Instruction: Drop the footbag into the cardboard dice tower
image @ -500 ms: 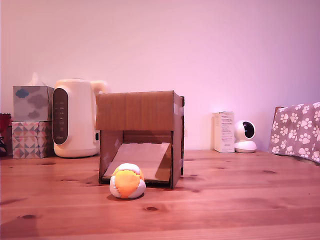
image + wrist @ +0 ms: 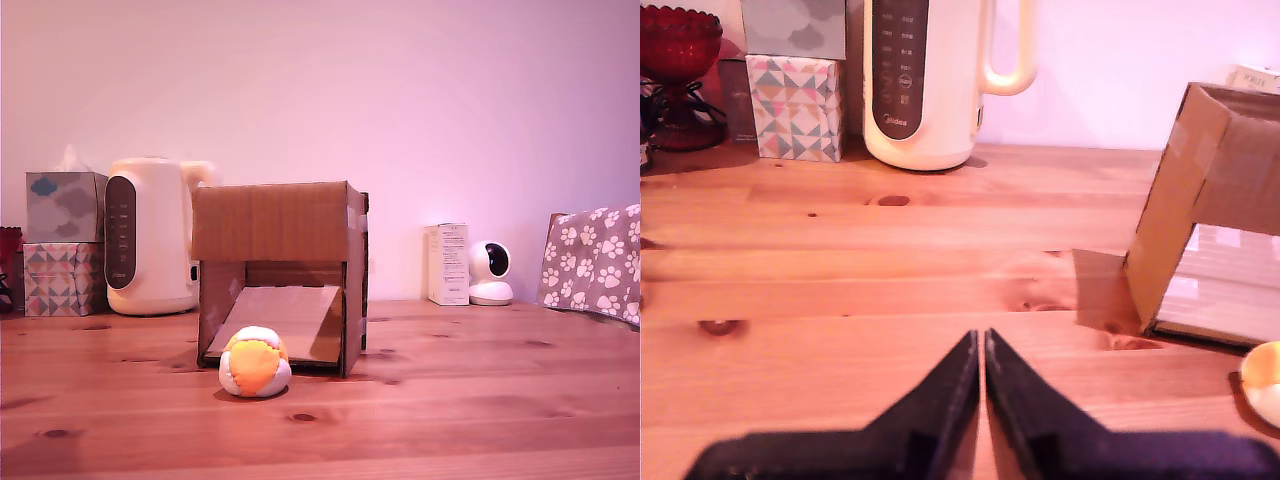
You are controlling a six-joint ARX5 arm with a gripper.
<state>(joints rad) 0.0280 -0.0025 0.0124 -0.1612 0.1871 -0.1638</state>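
footbag (image 2: 255, 362) is lying on the table (image 2: 450, 400), just in front of the cardboard dice tower (image 2: 280, 275) opening. gripper (image 2: 983, 345) is hovering w/ jaws pressed together, holding nothing.

We see the footbag (image 2: 255, 362) in orange, yellow and white panels, the cardboard dice tower (image 2: 281, 273) plain brown, the counter (image 2: 480, 400) reddish knotty wood. The kettle (image 2: 150, 235) is cream with a dark panel; one tissue box (image 2: 63, 279) bears coloured triangles, another (image 2: 65, 206) grey clouds. A cloth (image 2: 597, 262) shows white paw prints.
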